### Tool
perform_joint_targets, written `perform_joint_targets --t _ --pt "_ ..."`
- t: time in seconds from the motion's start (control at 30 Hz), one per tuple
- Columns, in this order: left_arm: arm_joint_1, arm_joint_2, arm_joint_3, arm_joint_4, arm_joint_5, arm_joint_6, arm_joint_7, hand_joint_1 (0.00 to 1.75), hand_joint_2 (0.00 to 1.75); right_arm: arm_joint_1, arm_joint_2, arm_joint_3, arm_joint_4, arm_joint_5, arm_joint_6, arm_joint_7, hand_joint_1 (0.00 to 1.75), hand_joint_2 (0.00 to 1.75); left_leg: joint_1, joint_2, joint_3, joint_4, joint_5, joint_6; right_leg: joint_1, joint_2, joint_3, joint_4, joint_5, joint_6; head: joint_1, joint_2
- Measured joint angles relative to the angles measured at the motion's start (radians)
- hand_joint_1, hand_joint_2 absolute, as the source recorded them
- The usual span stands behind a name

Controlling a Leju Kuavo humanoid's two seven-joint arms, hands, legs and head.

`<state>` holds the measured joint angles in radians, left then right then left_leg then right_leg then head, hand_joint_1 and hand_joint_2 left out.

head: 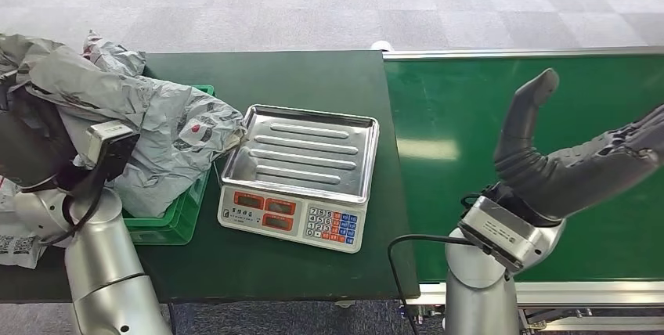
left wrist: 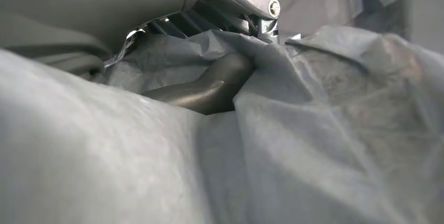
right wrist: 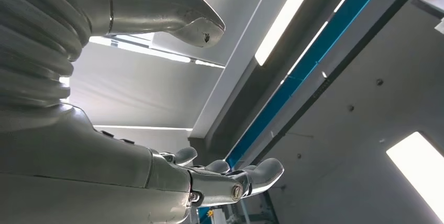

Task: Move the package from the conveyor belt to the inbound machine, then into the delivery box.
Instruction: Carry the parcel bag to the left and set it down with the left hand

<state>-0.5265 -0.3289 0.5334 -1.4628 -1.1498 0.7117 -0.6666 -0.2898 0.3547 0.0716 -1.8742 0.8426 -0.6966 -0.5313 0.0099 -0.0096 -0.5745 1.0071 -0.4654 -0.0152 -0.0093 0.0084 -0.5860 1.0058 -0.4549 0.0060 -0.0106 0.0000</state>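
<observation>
**Grey package held over the green delivery box**

On the left of the head view, the left robot hand (head: 31,143) grips a crumpled grey plastic mailer package (head: 149,120). The package hangs over and partly rests in a green plastic crate (head: 176,221), the delivery box, at the left end of a dark green desk (head: 313,77). In the left wrist view, a dark finger (left wrist: 209,85) presses into the package's grey folds. A small red mark shows on the package; it is too small to read.

Just beside the crate sits an electronic weighing scale (head: 301,171) with an empty steel tray, three red displays and a coloured keypad; its label is illegible.

To the right lies the green conveyor belt (head: 470,116). Above it, the right robot hand (head: 579,155) is open, thumb raised, fingers spread, holding nothing.
</observation>
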Motion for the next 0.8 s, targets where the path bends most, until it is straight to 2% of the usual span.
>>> perform_joint_targets --t 0.03,0.07,0.1,0.13,0.2,0.23,0.27,0.3,0.33,0.37,0.47,0.6,0.77,0.8 --pt "0.001 0.021 0.022 -0.001 -0.115 -0.005 0.066 1.75 1.75 0.000 0.000 -0.001 -0.001 0.013 0.000 0.012 0.00 1.75 0.000 0.000 0.001 0.000 0.000 0.000 0.000 0.000 -0.001 0.000 0.000 0.000 0.000 0.000" --pt "-0.005 0.062 0.032 0.033 -0.222 -0.018 0.171 1.75 1.75 0.002 0.000 -0.002 -0.003 0.027 0.000 0.024 0.00 1.75 -0.001 0.001 0.003 0.000 0.000 -0.001 -0.001 0.001 -0.003 0.000 0.000 -0.001 0.000 0.000" --pt "-0.020 0.114 0.022 0.107 -0.302 -0.040 0.325 1.75 1.75 0.004 0.000 -0.003 -0.006 0.039 -0.001 0.032 0.00 1.75 0.000 0.002 0.003 0.000 0.001 -0.002 -0.001 0.002 -0.005 0.000 0.000 -0.002 -0.001 0.000" --pt "-0.042 0.172 -0.007 0.206 -0.355 -0.065 0.529 1.75 1.75 0.006 -0.001 -0.005 -0.011 0.047 -0.002 0.037 0.00 1.75 0.001 0.003 0.003 0.000 0.002 -0.004 -0.001 0.003 -0.007 0.000 0.001 -0.004 -0.002 0.000" --pt "-0.089 0.256 -0.124 0.396 -0.363 -0.102 0.978 1.75 1.75 0.010 -0.001 -0.006 -0.018 0.047 -0.003 0.033 0.00 1.75 0.002 0.004 -0.001 -0.001 0.005 -0.006 0.001 0.005 -0.009 0.001 0.004 -0.006 -0.003 0.000" --pt "-0.105 0.285 -0.198 0.473 -0.362 -0.107 1.173 1.75 1.75 0.010 -0.001 -0.006 -0.020 0.046 -0.003 0.031 0.00 1.75 0.003 0.005 -0.003 -0.001 0.005 -0.007 0.002 0.005 -0.009 0.001 0.005 -0.006 -0.002 0.000" --pt "-0.116 0.309 -0.265 0.537 -0.361 -0.108 1.304 1.75 1.75 0.010 -0.001 -0.006 -0.021 0.046 -0.003 0.029 0.00 1.75 0.003 0.005 -0.003 -0.001 0.006 -0.007 0.002 0.006 -0.009 0.002 0.006 -0.006 -0.002 0.000" --pt "-0.127 0.333 -0.322 0.602 -0.360 -0.108 1.378 1.75 1.75 0.010 -0.001 -0.006 -0.022 0.047 -0.002 0.029 0.00 1.75 0.003 0.007 -0.003 -0.001 0.006 -0.007 0.002 0.008 -0.009 0.002 0.007 -0.006 -0.002 0.000" --pt "-0.139 0.352 -0.357 0.658 -0.359 -0.109 1.386 1.75 1.75 0.010 -0.001 -0.006 -0.023 0.048 -0.002 0.030 0.00 1.75 0.003 0.010 -0.003 -0.001 0.006 -0.007 0.002 0.011 -0.011 0.002 0.009 -0.007 -0.002 0.000" --pt "-0.150 0.370 -0.381 0.709 -0.358 -0.110 1.358 1.75 1.75 0.010 -0.001 -0.006 -0.025 0.051 -0.002 0.032 0.00 1.75 0.002 0.014 -0.004 -0.001 0.006 -0.007 0.002 0.014 -0.012 0.002 0.010 -0.007 -0.002 0.000" --pt "-0.183 0.411 -0.430 0.837 -0.357 -0.119 1.233 1.75 1.75 0.010 -0.001 -0.006 -0.028 0.063 -0.002 0.038 0.00 1.75 0.002 0.016 -0.005 -0.001 0.006 -0.007 0.002 0.016 -0.014 0.002 0.011 -0.006 -0.002 0.000" --pt "-0.204 0.441 -0.449 0.935 -0.355 -0.114 1.205 0.00 1.75 0.010 -0.001 -0.006 -0.030 0.076 -0.002 0.048 0.00 1.75 0.002 0.014 -0.006 -0.001 0.006 -0.007 0.002 0.014 -0.015 0.002 0.011 -0.006 -0.002 0.000" --pt "-0.212 0.465 -0.449 0.989 -0.354 -0.080 1.215 0.00 1.75 0.011 -0.001 -0.006 -0.035 0.084 -0.002 0.052 0.00 1.75 0.003 0.013 -0.007 -0.001 0.006 -0.007 0.002 0.013 -0.015 0.002 0.011 -0.007 -0.002 0.000" --pt "-0.213 0.468 -0.449 0.995 -0.354 -0.080 1.215 0.00 1.31 0.011 -0.001 -0.006 -0.036 0.084 -0.002 0.052 0.00 1.75 0.003 0.012 -0.007 -0.001 0.006 -0.007 0.002 0.013 -0.015 0.002 0.011 -0.007 -0.002 0.000"
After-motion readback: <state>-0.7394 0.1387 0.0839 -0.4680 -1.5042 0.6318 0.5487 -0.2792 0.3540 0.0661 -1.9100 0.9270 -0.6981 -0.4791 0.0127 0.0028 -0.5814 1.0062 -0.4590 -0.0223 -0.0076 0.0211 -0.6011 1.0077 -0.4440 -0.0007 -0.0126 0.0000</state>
